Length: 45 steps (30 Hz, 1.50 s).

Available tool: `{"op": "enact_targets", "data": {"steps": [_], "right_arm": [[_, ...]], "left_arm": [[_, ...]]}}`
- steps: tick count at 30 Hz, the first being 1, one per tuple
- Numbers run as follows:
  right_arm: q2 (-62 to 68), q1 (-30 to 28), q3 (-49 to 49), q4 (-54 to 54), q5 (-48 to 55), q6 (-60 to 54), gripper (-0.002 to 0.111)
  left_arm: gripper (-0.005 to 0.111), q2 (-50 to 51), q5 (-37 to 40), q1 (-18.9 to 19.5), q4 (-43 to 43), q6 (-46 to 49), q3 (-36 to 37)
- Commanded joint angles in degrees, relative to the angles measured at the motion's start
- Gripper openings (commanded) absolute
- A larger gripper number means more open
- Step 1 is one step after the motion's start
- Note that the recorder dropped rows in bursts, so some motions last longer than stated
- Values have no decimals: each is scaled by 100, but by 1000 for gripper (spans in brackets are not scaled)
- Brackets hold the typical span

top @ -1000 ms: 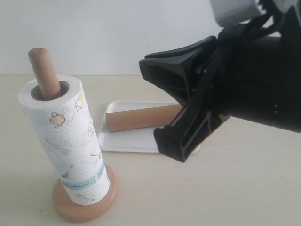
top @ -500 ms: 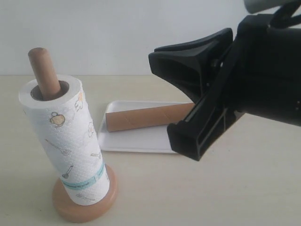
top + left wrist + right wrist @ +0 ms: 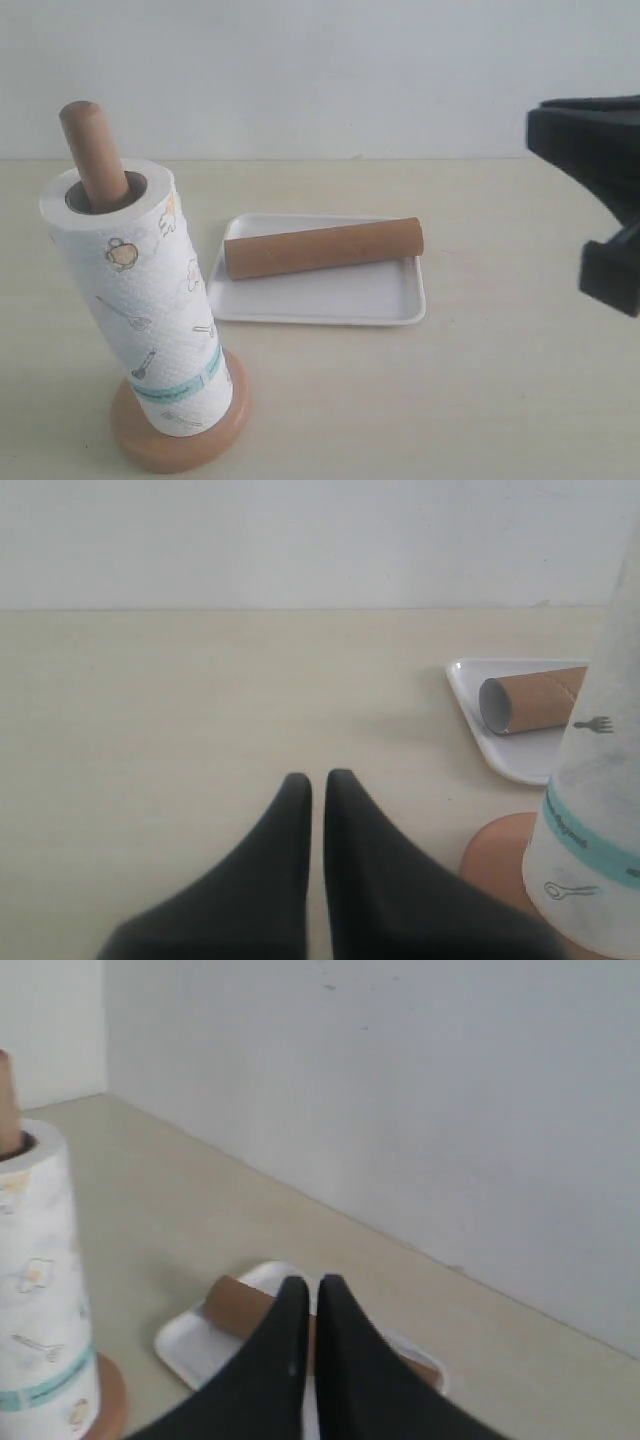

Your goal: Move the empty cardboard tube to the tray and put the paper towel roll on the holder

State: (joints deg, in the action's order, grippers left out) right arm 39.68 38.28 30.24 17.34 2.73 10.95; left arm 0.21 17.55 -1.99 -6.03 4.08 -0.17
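Note:
The paper towel roll (image 3: 140, 300) stands upright on the holder (image 3: 180, 440), whose dowel post (image 3: 90, 150) sticks out of the roll's core. Behind it, the brown cardboard tube (image 3: 320, 248) lies lengthwise in the white tray (image 3: 330, 300). My right gripper (image 3: 540, 125) hangs at the right edge of the exterior view, well off the tray. In the right wrist view its fingers (image 3: 310, 1285) are shut on nothing, above the tube (image 3: 235, 1305) and tray (image 3: 190, 1345). My left gripper (image 3: 316, 780) is shut and empty over bare table, left of the roll (image 3: 600, 810), tube (image 3: 530, 700) and tray (image 3: 470, 695).
A pale wall runs along the back of the beige tabletop (image 3: 480, 400). The left gripper does not show in the exterior view. The holder's round base (image 3: 495, 855) lies close beside the left gripper's fingers.
My right arm has drawn back to the right and away from the tray, uncovering the tube's right end. Roll, holder, tube and tray have not moved.

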Motion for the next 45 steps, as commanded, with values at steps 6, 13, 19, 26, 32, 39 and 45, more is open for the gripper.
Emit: {"op": "enact_targets", "data": {"steps": [6,13,19,26,32,39,45], "right_arm": [[-1938,-2000,-1687,-27,-471,244,3],[-3066,-2811,-2559,-27,-434,409,3],[-3199,-2849,-3024,-27,-426,397,3],[-3291,-2849,-3024,-117,-410,296,3],[-3320,-2849,-3024,-1603,-34,-1042,3],[-3622,-2849,-3024,-1661,311,-1095,3],[-3968,-2849,-3024,-1661,910,-1095,3]], "left_arm": [[4,-21,-4,20,5,33,17],[4,-21,-4,20,5,33,17],[4,-21,-4,20,5,33,17],[4,-21,-4,20,5,33,17],[4,-21,-4,20,5,33,17],[4,-21,-4,20,5,33,17],[4,-21,-4,20,5,33,17]]}}
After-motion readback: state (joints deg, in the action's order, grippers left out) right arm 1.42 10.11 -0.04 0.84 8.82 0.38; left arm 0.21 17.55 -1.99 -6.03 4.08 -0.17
